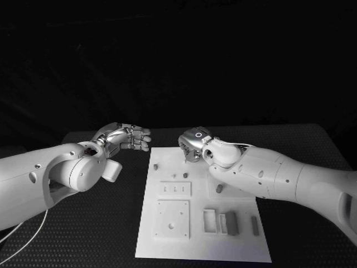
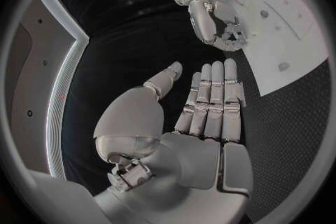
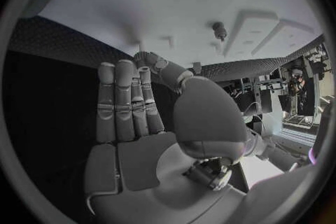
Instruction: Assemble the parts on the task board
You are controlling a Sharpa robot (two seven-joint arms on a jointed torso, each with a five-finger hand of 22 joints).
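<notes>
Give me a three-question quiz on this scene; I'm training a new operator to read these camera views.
1. True or false: the left hand holds a part.
2. Which hand is above the task board? A) left B) right
3. Fill in: the left hand's fingers lie straight and ____.

Key: 1 false, it holds nothing. 2 B. 3 together.

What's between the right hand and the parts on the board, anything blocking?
Nothing visible blocks it. The right hand hovers over the far end of the task board, fingers curled and holding nothing. The grey parts lie at the near end, clear of the right forearm, with open board between.
</notes>
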